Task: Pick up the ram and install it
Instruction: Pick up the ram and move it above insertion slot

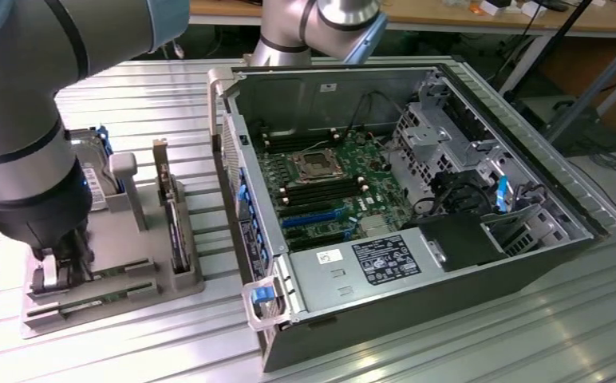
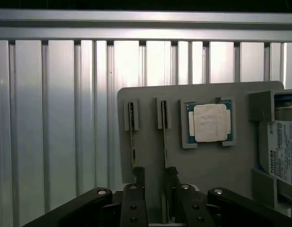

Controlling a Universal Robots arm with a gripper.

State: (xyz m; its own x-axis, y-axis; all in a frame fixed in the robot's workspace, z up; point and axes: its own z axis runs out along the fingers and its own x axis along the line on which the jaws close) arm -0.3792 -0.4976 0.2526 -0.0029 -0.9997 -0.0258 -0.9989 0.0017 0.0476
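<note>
Two ram sticks stand on edge in slots of a grey holder plate (image 2: 207, 161). One ram stick (image 2: 164, 137) runs into the gap between my fingers. The other ram stick (image 2: 132, 137) lies just outside them. My gripper (image 2: 155, 177) is open, its dark fingertips (image 2: 138, 174) apart and low over the plate, and nothing is gripped. In the exterior view the gripper (image 1: 58, 271) hangs over the near end of the holder plate (image 1: 148, 279) at the exterior view's left, beside the open computer case (image 1: 415, 199).
A square silver processor (image 2: 209, 123) sits in a pocket of the plate beyond the sticks, with a hard drive (image 2: 280, 151) beside it. A tall dark card (image 1: 164, 191) stands upright on the holder. The case's motherboard (image 1: 329, 191) lies exposed; ribbed metal tabletop all around.
</note>
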